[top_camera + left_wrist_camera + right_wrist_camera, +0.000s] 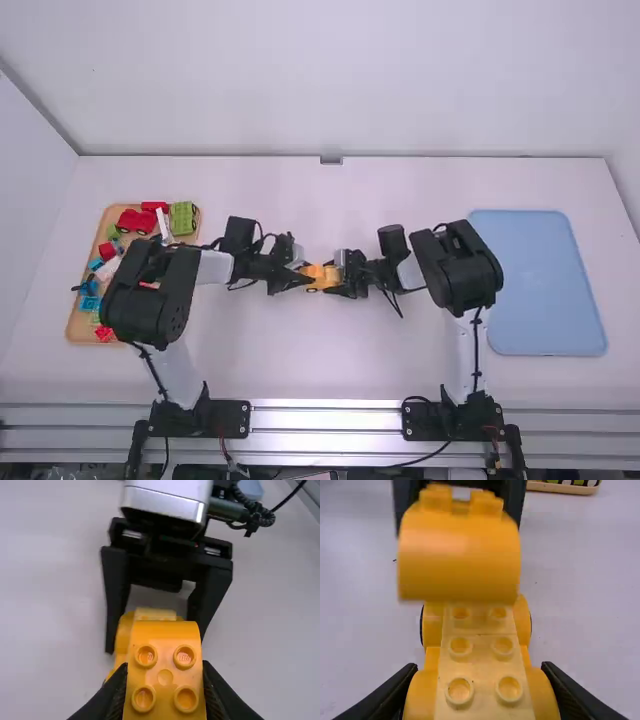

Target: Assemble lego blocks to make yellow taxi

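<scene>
Near the table's middle, my left gripper [302, 277] faces my right gripper [345, 277]. The left gripper [165, 685] is shut on an orange block [165, 677] with several studs. In the right wrist view this block [457, 555] hangs over the far end of the yellow car base [482, 665], with its rounded side towards the camera. The right gripper [480, 690] is shut on the orange sides of that base, which has pale yellow studs on top and wheels at its far end. I cannot tell whether block and base touch.
A wooden tray [72, 325] of assorted bricks, with a red car [137, 221] and a green block [183, 218], lies at the left, partly under the left arm. A blue mat [545, 285] lies right of the right arm.
</scene>
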Controlling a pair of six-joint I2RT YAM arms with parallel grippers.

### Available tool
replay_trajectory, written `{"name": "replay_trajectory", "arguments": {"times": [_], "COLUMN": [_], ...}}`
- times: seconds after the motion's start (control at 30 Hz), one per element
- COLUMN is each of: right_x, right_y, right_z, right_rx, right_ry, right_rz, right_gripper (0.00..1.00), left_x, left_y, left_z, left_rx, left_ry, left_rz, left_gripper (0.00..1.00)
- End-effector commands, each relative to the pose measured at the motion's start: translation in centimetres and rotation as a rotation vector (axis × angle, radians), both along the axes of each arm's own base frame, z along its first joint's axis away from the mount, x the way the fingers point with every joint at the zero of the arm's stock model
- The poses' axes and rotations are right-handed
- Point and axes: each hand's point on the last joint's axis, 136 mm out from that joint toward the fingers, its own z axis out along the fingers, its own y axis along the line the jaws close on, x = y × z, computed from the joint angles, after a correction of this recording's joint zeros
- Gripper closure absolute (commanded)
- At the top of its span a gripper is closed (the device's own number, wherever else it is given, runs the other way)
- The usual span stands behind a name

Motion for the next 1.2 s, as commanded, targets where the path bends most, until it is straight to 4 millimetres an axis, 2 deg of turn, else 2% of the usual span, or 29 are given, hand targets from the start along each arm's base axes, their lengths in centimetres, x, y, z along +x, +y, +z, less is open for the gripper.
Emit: {"name": "replay_trajectory", "arguments": {"times": [0.0, 0.2, 0.33, 0.53, 0.93, 1.07, 1.17], "right_x": [0.0, 0.1, 0.1, 0.1, 0.1, 0.1, 0.1], "right_y": [0.1, 0.1, 0.1, 0.1, 0.1, 0.1, 0.1], "right_z": [-0.7, -0.6, -0.6, -0.6, -0.7, -0.6, -0.6], "right_rx": [-0.019, -0.019, -0.018, -0.018, -0.021, -0.02, -0.02], "right_ry": [0.002, 0.004, 0.004, 0.006, 0.005, 0.005, 0.004], "right_rz": [-0.004, -0.004, -0.003, -0.004, -0.006, -0.005, -0.005], "right_gripper": [0.42, 0.42, 0.42, 0.42, 0.42, 0.42, 0.42], "left_x": [-0.3, 0.6, 0.9, -0.1, -0.8, -2.1, -1.7], "left_y": [-0.7, -0.5, -0.1, -1.2, -1.6, -1.5, -1.3], "left_z": [-0.9, -1.5, -3.1, -3.1, -6.7, -8.5, -8.9], "left_rx": [0.006, 0.013, 0.106, 0.098, 0.26, 0.386, 0.422], "left_ry": [0.005, 0.004, 0.011, -0.02, -0.004, -0.034, -0.008], "left_rz": [-0.019, 0.01, 0.052, -0.016, -0.003, -0.055, -0.006], "left_gripper": [0.98, 0.98, 0.98, 0.98, 0.98, 0.98, 0.98]}}
